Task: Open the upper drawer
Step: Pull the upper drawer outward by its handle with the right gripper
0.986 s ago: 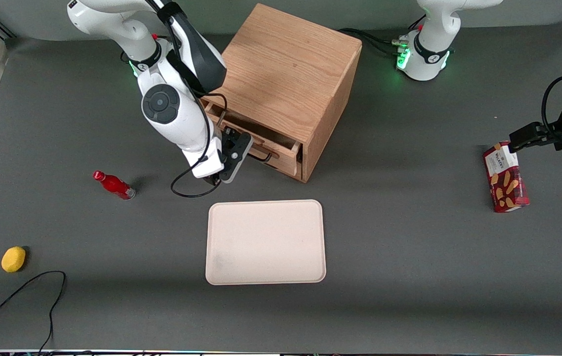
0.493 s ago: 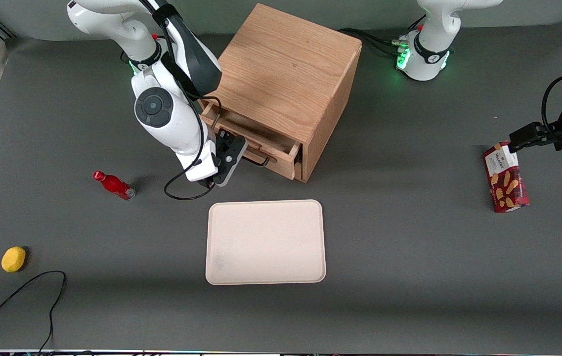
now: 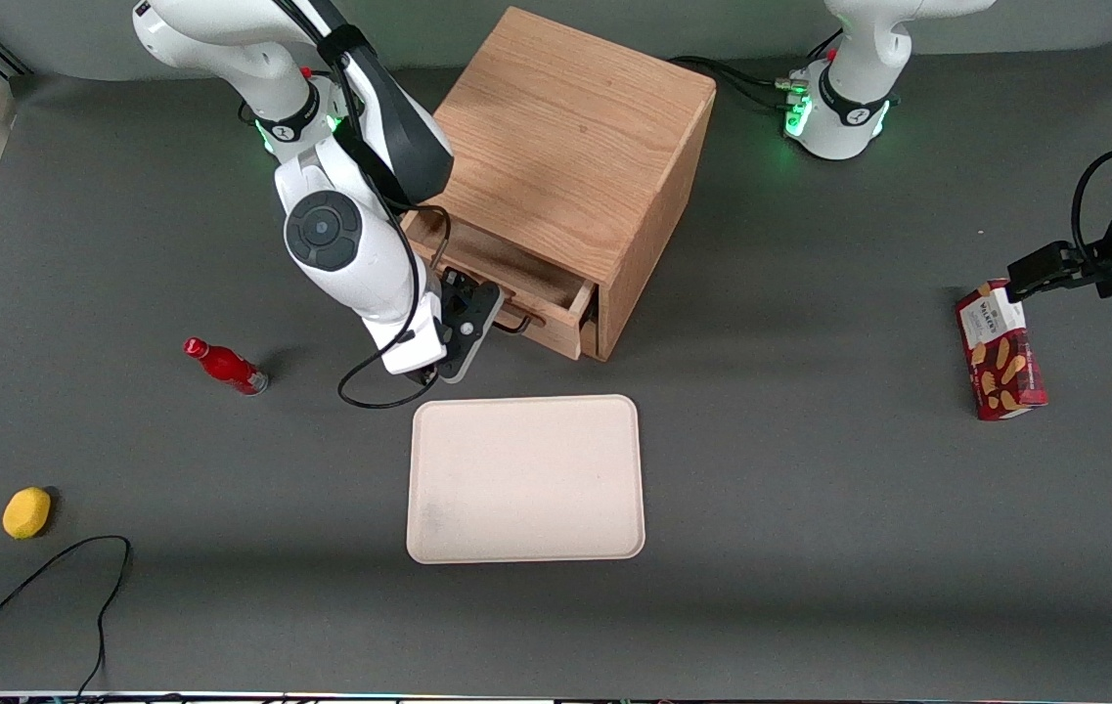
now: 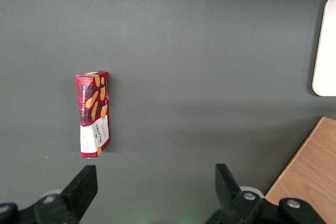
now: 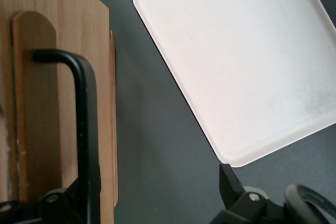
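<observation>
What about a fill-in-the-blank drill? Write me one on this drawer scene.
The upper drawer stands partly ___. The gripper, fingers open, is at the drawer's black ___. The cream tray lies ___ the front camera than the cabinet.
Missing words: open; handle; nearer to.

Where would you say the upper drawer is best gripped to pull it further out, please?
Probably by its black bar handle, coming from the cabinet's front. The bar stands off the upper drawer front on bent ends, leaving a gap one finger can slip into while the other stays outside. The gripper is already at the handle, in front of the partly open drawer.
</observation>
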Available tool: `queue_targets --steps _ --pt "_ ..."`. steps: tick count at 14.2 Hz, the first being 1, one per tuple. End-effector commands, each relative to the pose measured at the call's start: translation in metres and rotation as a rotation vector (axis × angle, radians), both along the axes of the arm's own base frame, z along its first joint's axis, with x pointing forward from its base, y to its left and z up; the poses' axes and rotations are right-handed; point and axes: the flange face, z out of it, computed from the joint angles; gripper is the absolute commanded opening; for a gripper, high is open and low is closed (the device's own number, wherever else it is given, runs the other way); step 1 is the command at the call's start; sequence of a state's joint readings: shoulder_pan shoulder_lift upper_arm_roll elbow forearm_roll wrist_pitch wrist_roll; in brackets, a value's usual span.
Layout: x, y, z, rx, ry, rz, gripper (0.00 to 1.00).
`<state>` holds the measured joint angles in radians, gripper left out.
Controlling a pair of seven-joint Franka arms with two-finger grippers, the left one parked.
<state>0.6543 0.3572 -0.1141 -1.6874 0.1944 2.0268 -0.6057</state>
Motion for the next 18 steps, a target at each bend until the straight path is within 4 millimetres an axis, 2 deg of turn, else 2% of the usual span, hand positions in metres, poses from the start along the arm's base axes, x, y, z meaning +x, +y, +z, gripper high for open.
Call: queue_targets --steps 1,9,12,18 --pt "0.012 -0.003 0.002 -0.028 -0.012 0.021 1.00" --pt "0.034 -0.036 0.003 -0.029 -0.008 -0.016 1.00" --pt "0.045 -0.038 0.010 -0.033 0.005 -0.002 1.00" --pt "0.049 -0.035 -0.002 -0.029 -0.009 0.022 1.00"
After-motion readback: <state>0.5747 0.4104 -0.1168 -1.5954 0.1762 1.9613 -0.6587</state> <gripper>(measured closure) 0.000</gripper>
